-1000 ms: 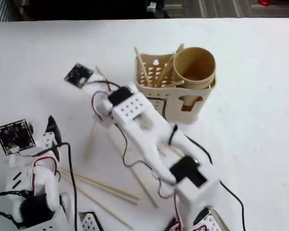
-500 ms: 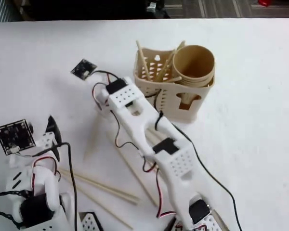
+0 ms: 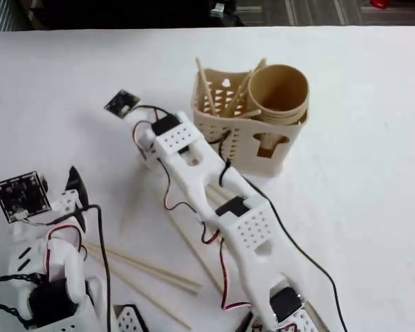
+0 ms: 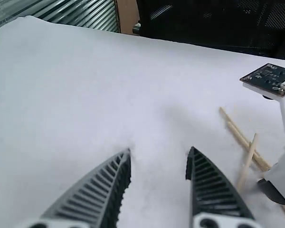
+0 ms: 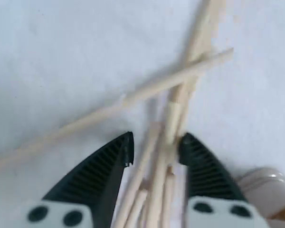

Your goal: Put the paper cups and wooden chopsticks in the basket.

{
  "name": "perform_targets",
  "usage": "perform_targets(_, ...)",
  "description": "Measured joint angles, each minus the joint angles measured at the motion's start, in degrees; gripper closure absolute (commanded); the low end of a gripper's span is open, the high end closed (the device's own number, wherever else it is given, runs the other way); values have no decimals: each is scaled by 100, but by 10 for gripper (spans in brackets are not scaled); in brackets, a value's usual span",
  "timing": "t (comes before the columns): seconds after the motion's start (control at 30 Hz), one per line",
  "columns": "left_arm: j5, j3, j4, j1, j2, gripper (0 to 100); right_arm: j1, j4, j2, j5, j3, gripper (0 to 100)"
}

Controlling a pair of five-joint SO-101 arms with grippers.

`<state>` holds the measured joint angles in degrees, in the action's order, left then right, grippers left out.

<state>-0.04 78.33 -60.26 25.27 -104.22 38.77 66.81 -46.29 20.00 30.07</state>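
The beige basket (image 3: 245,135) stands at the far middle of the table with a paper cup (image 3: 278,93) and several wooden chopsticks (image 3: 225,93) upright in it. My right arm stretches from the near edge to just left of the basket. My right gripper (image 5: 155,142) is open, its jaws straddling a bundle of chopsticks (image 5: 168,128) lying on the table; another chopstick (image 5: 133,97) lies across them. My left gripper (image 4: 157,159) is open over bare table at the near left, with nothing between its jaws. More chopsticks (image 3: 142,266) lie near the front.
From the left wrist, loose chopsticks (image 4: 244,145) and the other arm's camera board (image 4: 270,78) show ahead. The white table (image 3: 373,180) has free room right of the basket. A dark floor edge runs along the far side.
My right arm has stretched out and lowered toward the chopsticks left of the basket, most of it in the first half second. The left arm has kept still.
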Motion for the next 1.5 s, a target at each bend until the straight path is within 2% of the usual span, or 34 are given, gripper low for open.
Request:
perform_targets(0.23,0,0,0,0,0,805,70,536,123,9,-35,981)
perform_targets(0.53,0,105,18,0,0,805,229,1890,1116,18,-70,981)
perform_targets(0.9,0,105,18,0,-9,805,237,2567,2321,18,-70,981)
perform_targets(1.37,0,105,18,0,-9,805,229,2629,4589,18,-70,981)
perform_targets(1.5,0,105,18,0,-9,805,229,2347,5143,-290,-70,981)
